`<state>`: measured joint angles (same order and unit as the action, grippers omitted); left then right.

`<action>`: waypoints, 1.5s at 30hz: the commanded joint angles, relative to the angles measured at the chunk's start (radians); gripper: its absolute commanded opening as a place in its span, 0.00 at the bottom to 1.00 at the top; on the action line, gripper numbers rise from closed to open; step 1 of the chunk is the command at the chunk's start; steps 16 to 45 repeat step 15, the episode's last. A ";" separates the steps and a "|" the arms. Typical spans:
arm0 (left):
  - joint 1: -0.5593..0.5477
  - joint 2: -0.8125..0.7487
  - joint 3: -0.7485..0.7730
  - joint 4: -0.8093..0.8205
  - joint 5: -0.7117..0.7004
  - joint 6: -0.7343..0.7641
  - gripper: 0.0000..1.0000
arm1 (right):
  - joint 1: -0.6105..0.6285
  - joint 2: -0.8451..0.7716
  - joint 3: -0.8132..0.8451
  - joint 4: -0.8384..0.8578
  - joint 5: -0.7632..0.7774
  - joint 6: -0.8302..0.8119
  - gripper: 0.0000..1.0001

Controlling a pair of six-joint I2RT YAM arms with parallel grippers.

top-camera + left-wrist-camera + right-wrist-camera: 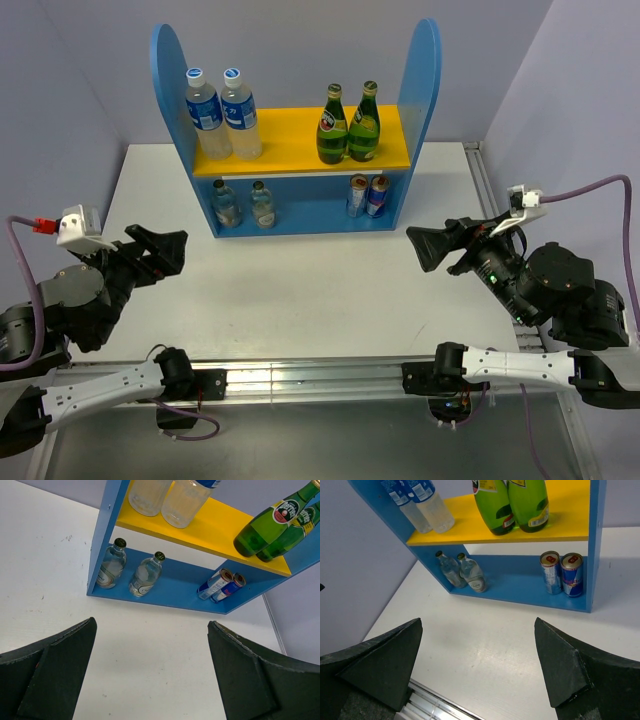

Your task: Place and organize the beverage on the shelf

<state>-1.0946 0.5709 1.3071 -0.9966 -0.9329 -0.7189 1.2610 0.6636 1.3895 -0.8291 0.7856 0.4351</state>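
Looks like the end of the job to me: every drink I can see is already on the shelf (pixel 167 90), and nothing lies loose on the counter (pixel 300 290) in front of either hand. The shelf sits straight ahead of both hands, well apart from them. Upper board: two water bottles (pixel 222 115) ahead-left, two green bottles (pixel 348 125) ahead-right. Base level: two small glass bottles (pixel 243 203) and two cans (pixel 368 196), each pair side by side. Left hand (pixel 175 252): fingers wide apart, holding nothing, touching nothing. Right hand (pixel 432 255): same, spread wide and empty. Next move, I'd judge: nothing to grab, just park both arms, maybe check the rows.
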 commanded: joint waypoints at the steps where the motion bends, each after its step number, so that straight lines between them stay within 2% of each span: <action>1: -0.004 -0.006 0.001 -0.002 -0.026 0.018 0.99 | 0.008 0.010 0.011 0.039 0.023 -0.027 1.00; 45: -0.004 0.010 -0.006 0.012 -0.038 0.027 0.99 | 0.006 0.008 -0.006 0.048 0.052 -0.032 1.00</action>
